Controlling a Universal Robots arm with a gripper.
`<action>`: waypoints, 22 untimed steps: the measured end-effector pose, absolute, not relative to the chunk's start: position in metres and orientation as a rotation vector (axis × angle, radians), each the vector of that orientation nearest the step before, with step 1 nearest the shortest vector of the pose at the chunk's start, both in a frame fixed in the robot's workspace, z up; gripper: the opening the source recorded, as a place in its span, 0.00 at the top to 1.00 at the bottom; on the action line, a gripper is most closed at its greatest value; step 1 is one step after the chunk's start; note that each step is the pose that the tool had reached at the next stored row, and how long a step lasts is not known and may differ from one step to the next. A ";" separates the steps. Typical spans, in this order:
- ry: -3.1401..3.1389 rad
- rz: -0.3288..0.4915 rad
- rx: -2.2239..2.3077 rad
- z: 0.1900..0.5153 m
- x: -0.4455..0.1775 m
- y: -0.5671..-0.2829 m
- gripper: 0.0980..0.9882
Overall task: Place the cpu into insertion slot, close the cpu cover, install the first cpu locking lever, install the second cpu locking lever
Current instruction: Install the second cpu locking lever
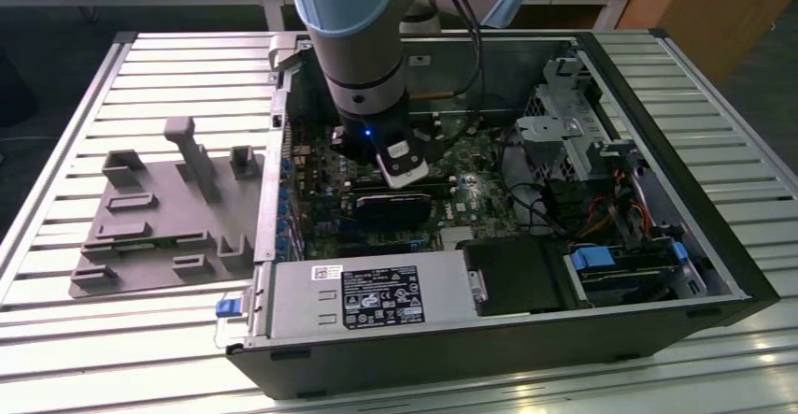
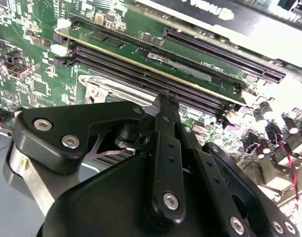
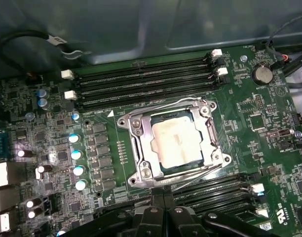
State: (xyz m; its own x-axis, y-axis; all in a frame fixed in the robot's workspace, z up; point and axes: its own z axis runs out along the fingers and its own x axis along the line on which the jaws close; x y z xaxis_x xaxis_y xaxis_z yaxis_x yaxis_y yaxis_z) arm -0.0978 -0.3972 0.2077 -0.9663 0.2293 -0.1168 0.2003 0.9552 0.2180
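In the first wrist view the silver-topped cpu (image 3: 178, 140) lies flat in the insertion slot (image 3: 132, 123) on the green motherboard. The cpu cover (image 3: 141, 148) is folded down around it, framing the chip. One thin wire lever (image 3: 166, 105) runs along one side of the socket and another lever (image 3: 193, 175) along the opposite side; both lie low against the frame. My gripper (image 3: 163, 198) hovers beside the socket with its black fingers together and nothing between them. The same closed tips show in the second wrist view (image 2: 165, 98). In the exterior view the gripper (image 1: 402, 173) hangs inside the open computer case.
Long memory slots (image 3: 141, 81) flank the socket on both sides. A black graphics card (image 1: 389, 210) sits just below the gripper, with the power supply (image 1: 362, 297) at the case front. Drive cages and cables (image 1: 586, 152) fill the exterior view's right. A grey fixture tray (image 1: 163, 218) lies outside the case.
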 end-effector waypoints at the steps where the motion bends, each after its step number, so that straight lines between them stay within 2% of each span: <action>1: 2.966 0.318 0.328 0.208 -0.098 -0.398 1.00; 8: 2.961 0.411 0.335 0.206 -0.101 -0.402 1.00; 22: 2.953 0.498 0.341 0.201 -0.105 -0.412 1.00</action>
State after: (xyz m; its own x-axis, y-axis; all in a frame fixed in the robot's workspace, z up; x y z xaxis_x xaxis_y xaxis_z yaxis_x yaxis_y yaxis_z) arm -0.1053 -0.4116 0.2013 -0.9664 0.2417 -0.0871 0.1998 0.9201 0.3370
